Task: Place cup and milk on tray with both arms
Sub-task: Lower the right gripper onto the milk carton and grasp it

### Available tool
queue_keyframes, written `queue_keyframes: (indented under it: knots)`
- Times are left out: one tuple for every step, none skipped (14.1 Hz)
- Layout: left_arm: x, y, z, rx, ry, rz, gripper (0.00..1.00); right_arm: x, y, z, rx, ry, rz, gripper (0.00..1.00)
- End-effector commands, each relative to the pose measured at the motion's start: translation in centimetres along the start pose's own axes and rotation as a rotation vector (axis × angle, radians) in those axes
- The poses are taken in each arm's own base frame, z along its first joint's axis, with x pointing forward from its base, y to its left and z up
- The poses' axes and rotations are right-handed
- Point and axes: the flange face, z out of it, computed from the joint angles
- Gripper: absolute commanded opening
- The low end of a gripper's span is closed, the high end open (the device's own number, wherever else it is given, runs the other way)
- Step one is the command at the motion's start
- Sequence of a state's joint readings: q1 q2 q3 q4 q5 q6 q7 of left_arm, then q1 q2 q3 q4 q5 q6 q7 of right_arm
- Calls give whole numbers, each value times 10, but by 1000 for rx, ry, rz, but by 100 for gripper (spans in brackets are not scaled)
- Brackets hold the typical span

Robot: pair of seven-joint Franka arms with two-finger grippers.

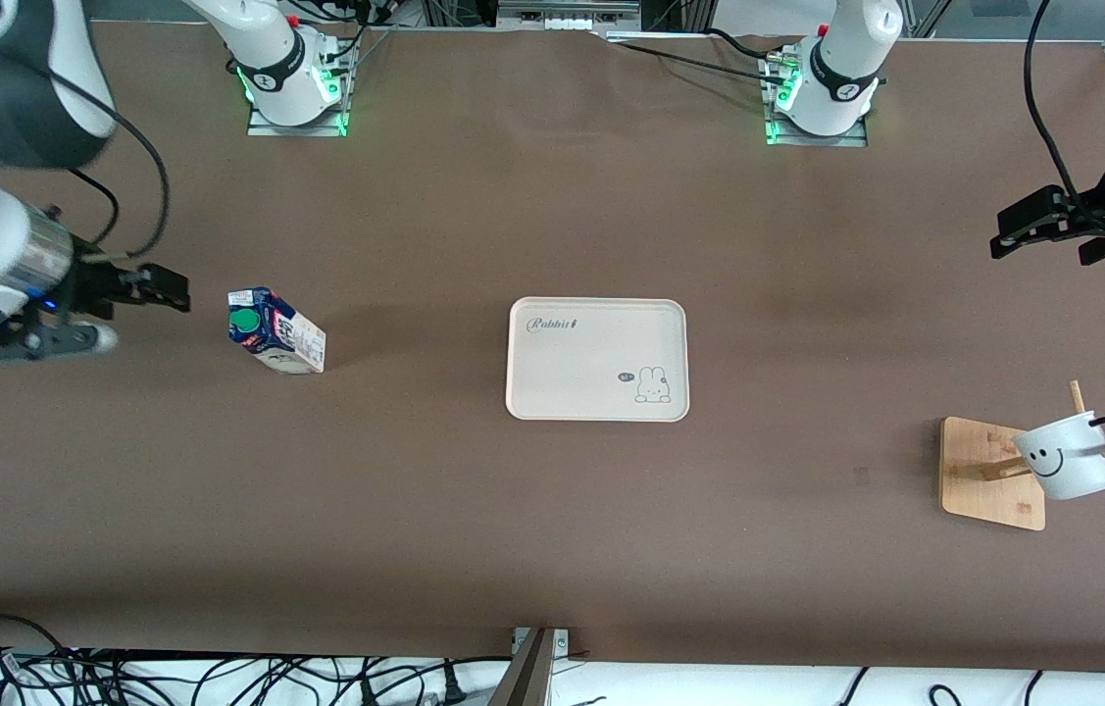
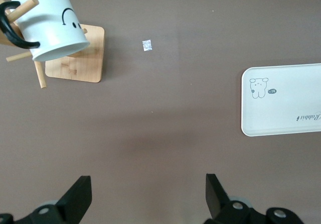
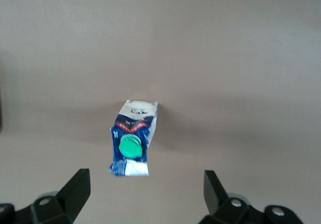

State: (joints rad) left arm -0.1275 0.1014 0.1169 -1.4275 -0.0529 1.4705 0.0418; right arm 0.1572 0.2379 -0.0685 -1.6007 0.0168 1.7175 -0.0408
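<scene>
- Cup hangs on wooden rack, left arm's end of worktop.
- Tray mid-worktop, bare.
- Milk upright, right arm's end.
- Right gripper well above and short of milk, fingers apart.
- Left gripper raised, fingers apart.

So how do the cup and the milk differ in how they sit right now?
The cup hangs tilted on the wooden rack, off the table; the milk stands upright on the table. The cup is at the left arm's end, the milk at the right arm's. Neither is on the tray or gripped.

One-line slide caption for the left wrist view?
Open left gripper over bare table, cup hung on wooden rack, tray empty.
</scene>
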Motion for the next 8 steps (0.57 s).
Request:
queue_keyframes:
  knots:
    - [-1, 3, -4, 5, -6, 3, 100, 13, -33, 40, -19, -4, 19, 100]
    - [-1, 0, -4, 5, -8, -3, 100, 12, -36, 59, -19, 8, 44, 100]
    - [-2, -6, -2, 4, -10, -11, 100, 9, -40, 76, -19, 11, 42, 100]
    - [-2, -6, -3, 4, -9, -11, 100, 6, -39, 91, -19, 14, 42, 100]
    - [-2, -5, -4, 1, -6, -9, 100, 2, -39, 105, -22, 5, 40, 100]
    - [-1, -5, -4, -6, -2, -14, 100, -3, -38, 114, -23, -4, 41, 100]
    - [-1, -3, -5, -9, 2, -14, 100, -8, -37, 122, -21, -18, 45, 100]
    - [1, -2, -3, -4, 1, -13, 100, -12, -36, 129, -18, -32, 51, 100]
